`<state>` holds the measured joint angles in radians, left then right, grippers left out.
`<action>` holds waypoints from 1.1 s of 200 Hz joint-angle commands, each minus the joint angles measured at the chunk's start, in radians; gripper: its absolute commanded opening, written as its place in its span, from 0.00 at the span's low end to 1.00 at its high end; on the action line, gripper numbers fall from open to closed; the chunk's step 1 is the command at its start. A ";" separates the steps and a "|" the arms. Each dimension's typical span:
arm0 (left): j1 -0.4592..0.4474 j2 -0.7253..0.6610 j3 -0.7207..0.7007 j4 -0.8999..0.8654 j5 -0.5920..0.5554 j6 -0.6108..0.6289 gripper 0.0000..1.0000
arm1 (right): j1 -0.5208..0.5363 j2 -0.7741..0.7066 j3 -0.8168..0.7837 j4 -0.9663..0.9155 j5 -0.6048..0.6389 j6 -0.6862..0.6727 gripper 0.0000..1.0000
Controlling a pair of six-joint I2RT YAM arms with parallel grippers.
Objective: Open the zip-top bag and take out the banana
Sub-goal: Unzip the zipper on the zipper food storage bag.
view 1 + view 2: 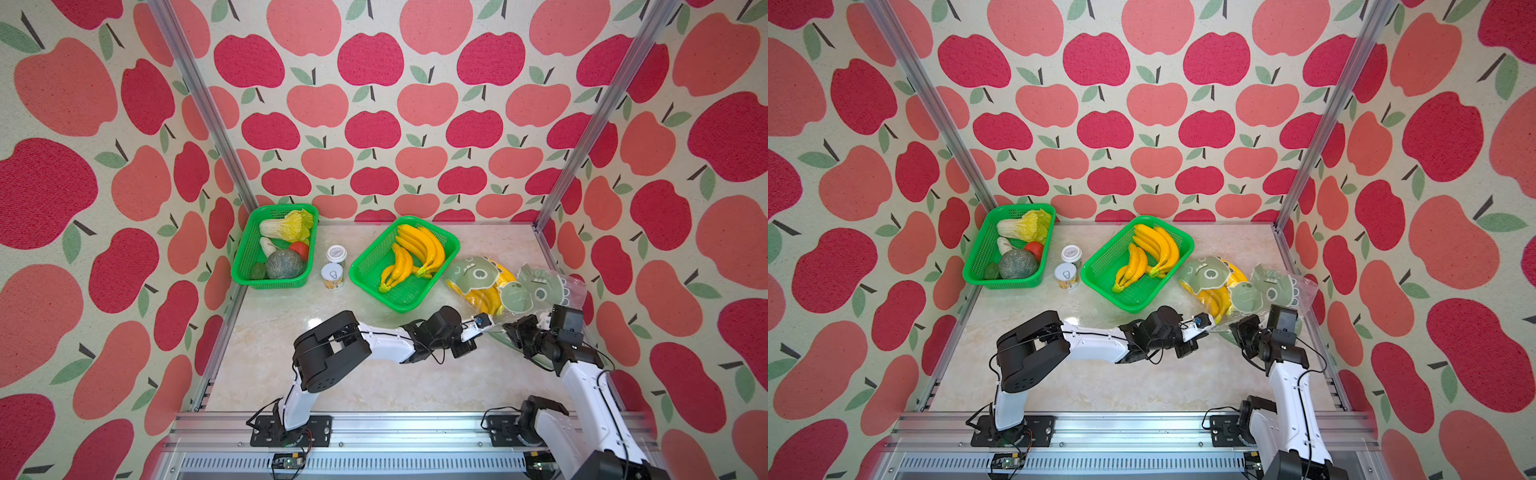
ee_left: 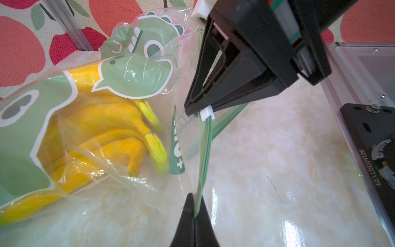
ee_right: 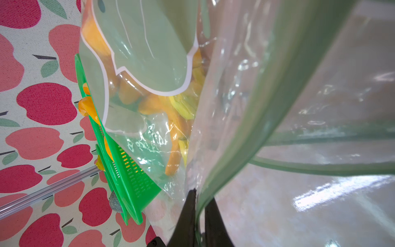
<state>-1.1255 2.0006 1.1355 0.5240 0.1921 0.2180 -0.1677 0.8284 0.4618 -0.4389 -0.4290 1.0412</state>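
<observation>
1. The zip-top bag lies on the right side of the table, just right of the green basket, with its mouth end turned toward the near side and meeting both claws.
2. The left gripper is pinched tight on the green zip strip at the bag's near-left corner.
3. The right gripper, just right of it along the same strip, is clamped narrow on the white slider. In the right wrist view the green band runs between its jaws.
4. The bag is clear, crinkled plastic printed with pale green cartoon dinosaurs.
5. A yellow banana bunch shows through it, stems toward the zip.
6. Beyond the slider, two green bands spread apart.
</observation>
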 commanded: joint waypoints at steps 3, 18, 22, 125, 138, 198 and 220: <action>0.005 -0.019 0.004 -0.057 -0.005 -0.014 0.00 | 0.013 -0.020 -0.010 0.057 0.084 0.011 0.11; -0.001 -0.011 0.013 -0.061 -0.006 -0.013 0.00 | 0.027 -0.034 -0.021 0.058 0.082 0.027 0.12; -0.003 -0.010 0.015 -0.061 -0.006 -0.012 0.00 | 0.030 -0.037 -0.023 0.058 0.082 0.030 0.12; -0.005 0.001 0.029 -0.070 -0.011 -0.017 0.00 | 0.104 -0.061 -0.037 0.048 0.072 0.086 0.21; -0.005 0.001 0.029 -0.070 -0.013 -0.017 0.00 | 0.119 -0.070 -0.047 0.045 0.079 0.100 0.21; -0.005 -0.009 0.020 -0.067 -0.024 -0.021 0.00 | 0.137 -0.074 -0.038 -0.023 0.117 0.075 0.28; -0.004 -0.011 0.017 -0.067 -0.028 -0.020 0.00 | 0.137 -0.062 -0.028 -0.046 0.129 0.054 0.29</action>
<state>-1.1263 2.0006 1.1381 0.4488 0.1738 0.2077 -0.0391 0.7593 0.4164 -0.4187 -0.3191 1.1252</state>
